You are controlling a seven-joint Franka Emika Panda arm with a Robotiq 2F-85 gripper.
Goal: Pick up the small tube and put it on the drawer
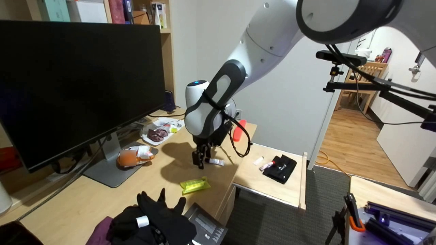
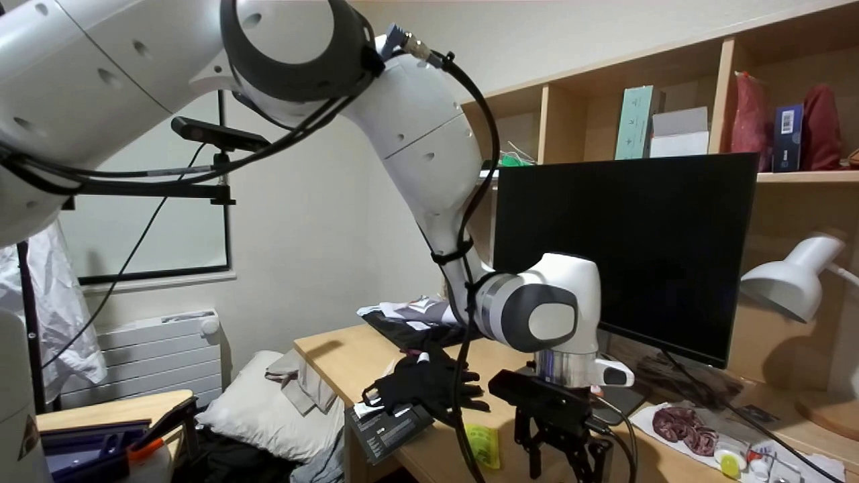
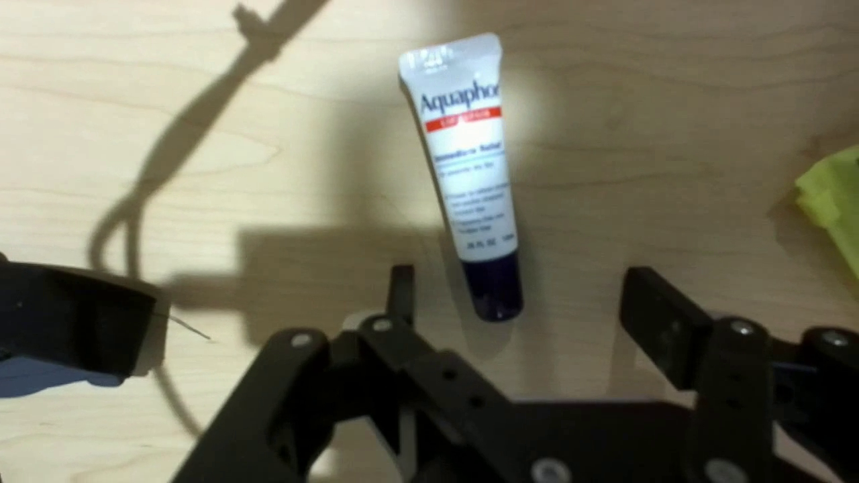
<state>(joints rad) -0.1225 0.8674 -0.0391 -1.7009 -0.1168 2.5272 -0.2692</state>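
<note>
Wrist view, closest in: the jaws stand wide apart and have hold of nothing. The white tube (image 3: 470, 168) lies flat on the worktop (image 3: 671, 221), its dark cap (image 3: 494, 288) showing between the fingertips (image 3: 401, 295), nearer the one at picture left, with wood visible on both sides; whether the tips are down at its height cannot be told. The tube's crimped end points away from the jaws. A corner of a yellow packet (image 3: 832, 194) enters at picture right, well apart from the tube.

From an exterior view, a strip of bare wood separates the crimped end from the worktop's edge. Near that edge, towards the corner, lies a red object (image 1: 239, 130), and a cable loop (image 1: 250, 144) hangs close to it. On the jaws' other side, the packet lies between them and a black glove (image 1: 167, 217), wood showing all round it.

Past the edge and lower down sits the drawer (image 1: 252, 178). Its top carries a black pouch (image 1: 284, 172), a red-tipped stick (image 1: 266, 166) at the pouch's side and a small white thing (image 1: 258, 160); open wood stretches on their near side, and a raised strip (image 1: 302, 183) bounds the outer end.

Farther back on the worktop, a monitor (image 1: 81, 92) stands with an orange bag (image 1: 130, 158) at its base, and a purple bundle (image 2: 684, 429) lies on a white sheet (image 2: 647, 420). Bare wood runs between these and the jaws.
</note>
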